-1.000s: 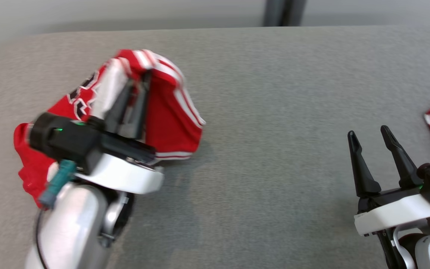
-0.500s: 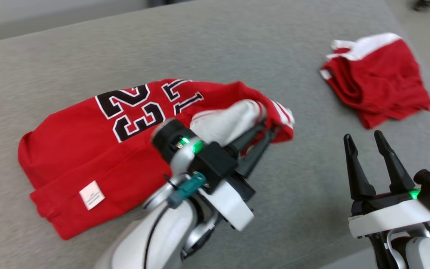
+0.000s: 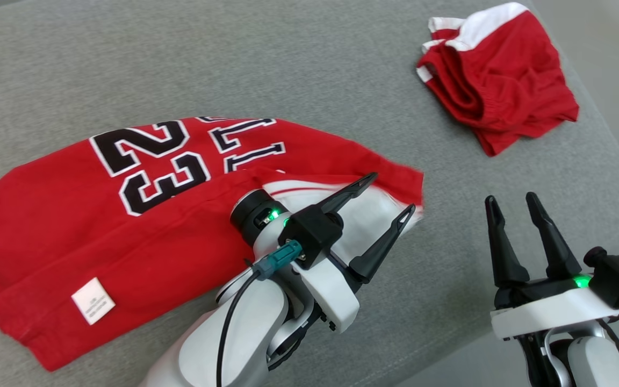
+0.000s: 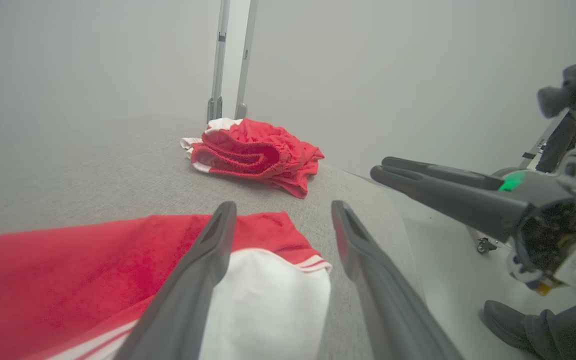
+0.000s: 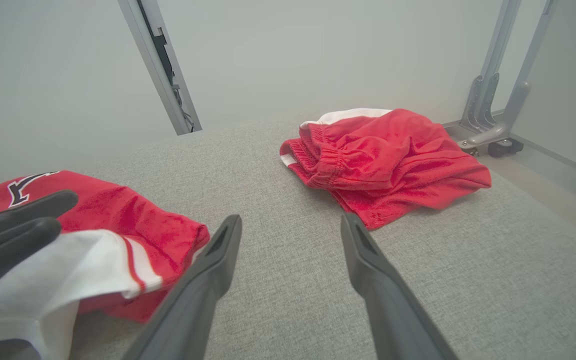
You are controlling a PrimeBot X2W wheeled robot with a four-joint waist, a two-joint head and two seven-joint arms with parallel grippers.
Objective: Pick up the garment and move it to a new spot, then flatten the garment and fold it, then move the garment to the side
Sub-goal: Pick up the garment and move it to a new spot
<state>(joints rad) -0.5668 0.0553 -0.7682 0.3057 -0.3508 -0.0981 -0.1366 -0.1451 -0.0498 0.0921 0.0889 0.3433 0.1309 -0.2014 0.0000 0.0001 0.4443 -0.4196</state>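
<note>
Left gripper (image 3: 393, 192): fingers wide apart, gripping nothing. The red jersey (image 3: 127, 215) lies rumpled on the grey surface (image 3: 288, 64), its white-trimmed corner directly under and between the fingertips and the body trailing back behind them, likely so the cloth rests at its new spot, ready for flattening. Right gripper (image 3: 511, 199): fingers also wide and empty over bare surface, jersey corner off to their left, red shorts (image 3: 497, 80) well ahead of the tips, clear of the work.
</note>
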